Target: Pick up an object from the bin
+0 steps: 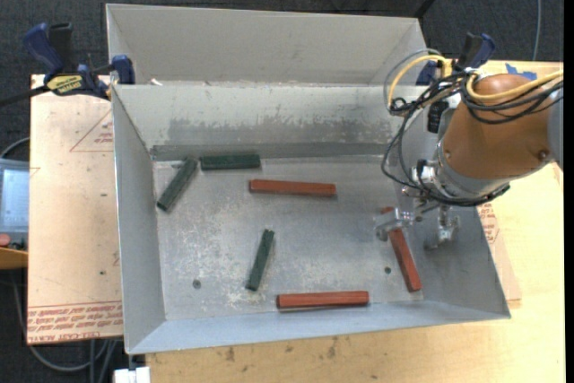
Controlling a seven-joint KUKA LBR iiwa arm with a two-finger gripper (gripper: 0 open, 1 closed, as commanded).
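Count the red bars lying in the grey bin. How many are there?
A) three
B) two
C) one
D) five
A: the middle red bar lies near the bin's centre, the front red bar lies along the lower wall, and the right red bar lies slanted just below the gripper; the other three bars are green.

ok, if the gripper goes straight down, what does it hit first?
Likely the upper end of the red bar by the right wall; the gripper hangs over it. Else bin floor; depth unclear.
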